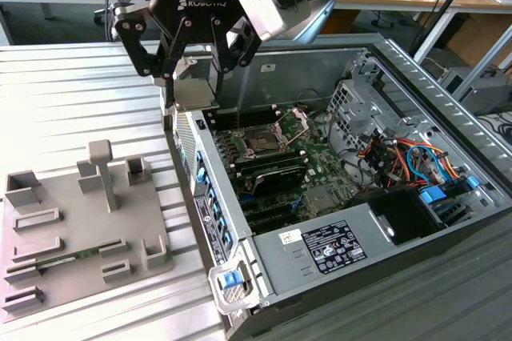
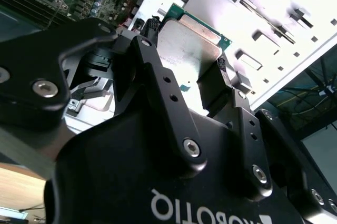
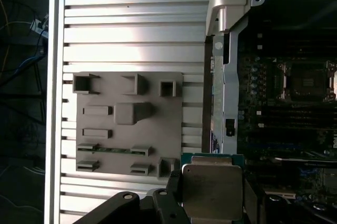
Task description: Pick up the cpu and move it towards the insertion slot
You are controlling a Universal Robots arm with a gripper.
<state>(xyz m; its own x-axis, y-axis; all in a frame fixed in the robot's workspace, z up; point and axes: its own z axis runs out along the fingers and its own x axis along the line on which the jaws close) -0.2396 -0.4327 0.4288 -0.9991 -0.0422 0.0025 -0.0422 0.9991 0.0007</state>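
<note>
Your black two-finger gripper (image 1: 192, 57) is pinching the cpu (image 3: 213, 190), a small flat square chip with a silvery metal top and a thin green rim, by two opposite edges. In the second wrist view you can see a finger pad (image 2: 220, 71) pressed on one side of it. The chip hangs in the air, flat, over the side wall of the open grey computer case (image 1: 210, 213), between the ribbed metal table (image 1: 64, 93) and the green board.

I judge that the pick is done and that the carry is the step in hand. The insertion slot (image 1: 262, 142), a dark square socket with a silver hinged frame, lies deeper inside the case, well apart from the chip. Its frame seems open. The carry calls for a level chip and enough height over the case wall.

Near the socket are long black memory slots (image 1: 276, 173), and orange and blue cables (image 1: 408, 157) are further in. The grey moulded holder tray (image 3: 126, 124) is on the table, with a thin green memory stick (image 3: 113, 149) in it.
</note>
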